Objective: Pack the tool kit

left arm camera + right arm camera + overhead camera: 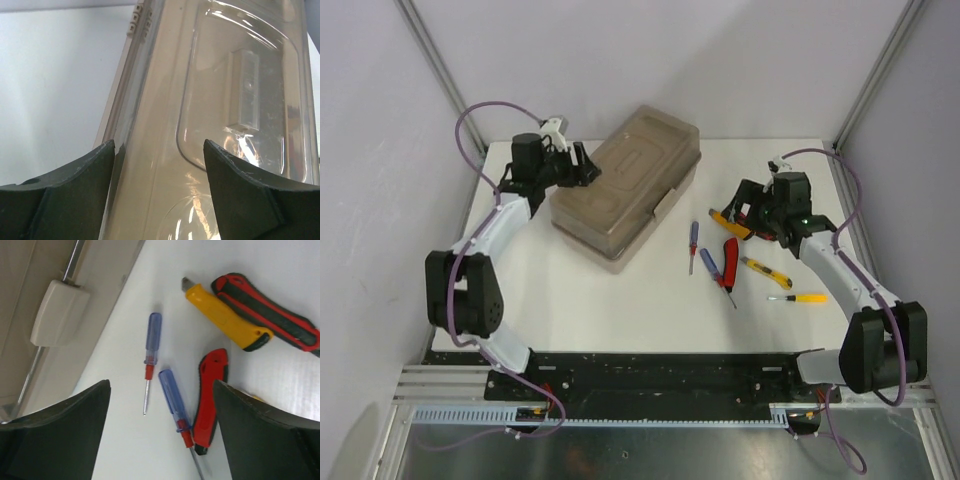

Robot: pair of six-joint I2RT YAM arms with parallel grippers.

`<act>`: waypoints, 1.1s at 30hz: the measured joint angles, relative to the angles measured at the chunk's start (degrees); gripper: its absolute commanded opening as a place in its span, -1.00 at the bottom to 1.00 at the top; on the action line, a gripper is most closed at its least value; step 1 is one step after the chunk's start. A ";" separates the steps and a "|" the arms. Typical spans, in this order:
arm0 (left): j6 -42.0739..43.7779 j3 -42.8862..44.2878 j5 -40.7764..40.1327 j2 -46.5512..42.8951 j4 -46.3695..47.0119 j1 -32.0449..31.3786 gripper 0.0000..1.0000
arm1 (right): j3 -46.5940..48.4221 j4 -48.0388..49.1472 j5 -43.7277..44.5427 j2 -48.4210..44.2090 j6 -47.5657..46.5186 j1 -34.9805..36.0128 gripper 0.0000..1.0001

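**Entry 1. Left pincer.** Spread, pinching nothing. One finger sat off the box edge and the other above the smoky lid. It straddled the long edge of the toolbox opposite the latch.

**Entry 2. Right pincer.** Spread and empty, hovering over the loose tools, with the latch just beyond its left finger.

**Entry 3. Toolbox.** Stood askew on the bench with the lid down and the latch flat against the front.

**Entry 4. Loose tools, on the bench beside the toolbox.**
- blue-handled screwdriver
- second blue-handled screwdriver, touching the red-handled cutter
- yellow utility knife, alongside the red-and-black utility knife

**Handling note (judgement).** The step in hand looked to be opening the box, since nothing could go in with the lid down.
- The left pincer would do best to close squarely on the lid rim and hold the box steady.
- The right pincer could then free the latch.
- A light box may slide or tip under a one-sided push.
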 measured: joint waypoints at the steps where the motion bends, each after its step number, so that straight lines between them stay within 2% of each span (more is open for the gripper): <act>1: -0.76 -1.68 -0.57 -1.51 0.15 -0.20 0.48 | 0.00 0.50 -1.05 0.92 0.50 0.15 0.92; 9: -6.29 -14.60 -3.93 -14.88 -0.09 -1.09 0.53 | -0.28 8.79 -10.01 5.68 5.16 2.23 0.99; 15: -10.34 -22.16 -4.63 -23.56 -0.33 -1.84 0.55 | -2.78 26.64 -21.42 12.13 16.74 3.17 0.97; 19: -14.19 -26.84 -4.72 -29.51 -1.20 -2.71 0.63 | -4.20 39.21 -26.58 18.69 26.36 3.96 0.98; 26: -22.84 -33.62 -5.68 -37.35 -3.72 -3.54 0.68 | -6.97 58.21 -30.91 28.04 39.85 5.16 0.99; 33: -25.73 -34.38 -6.38 -38.73 -4.90 -3.54 0.69 | -6.99 80.46 -33.35 39.69 54.03 5.35 0.92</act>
